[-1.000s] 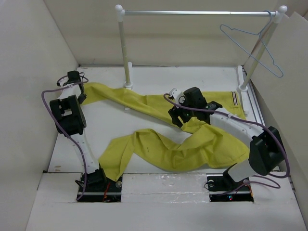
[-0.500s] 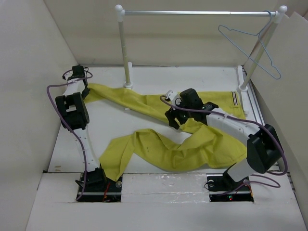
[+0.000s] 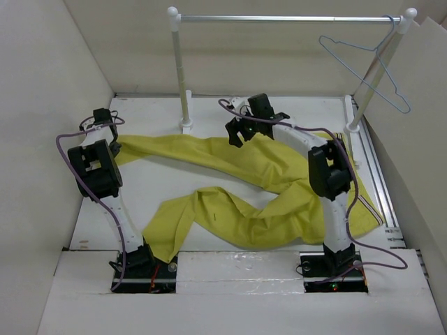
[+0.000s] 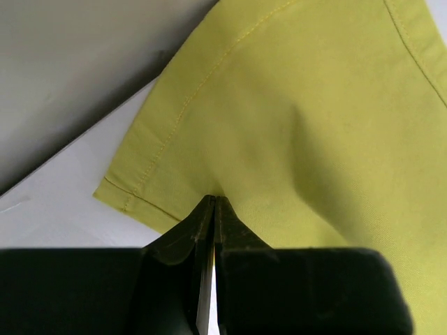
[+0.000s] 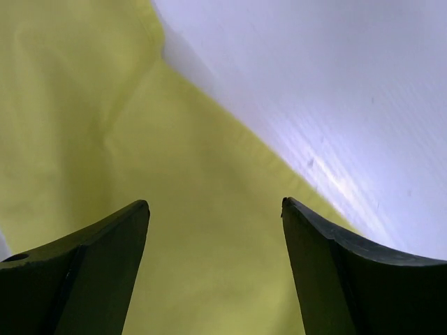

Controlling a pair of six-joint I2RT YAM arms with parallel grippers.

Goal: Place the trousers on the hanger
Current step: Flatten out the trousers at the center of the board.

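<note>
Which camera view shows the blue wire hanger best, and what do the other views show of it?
Top external: the whole hanger is in view, hanging at the right end of the rail. Both wrist views show nothing of it, mainly the yellow trousers.

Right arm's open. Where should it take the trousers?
Likely the back edge of the trousers' outstretched back leg, near the middle of the table: it lies flat there, to the right of the leg hem that the left gripper pinches.

One pair of trousers [image 3: 244, 209], one hanger [image 3: 364, 70], one rail [image 3: 286, 19], two arms [image 3: 101, 171].
</note>
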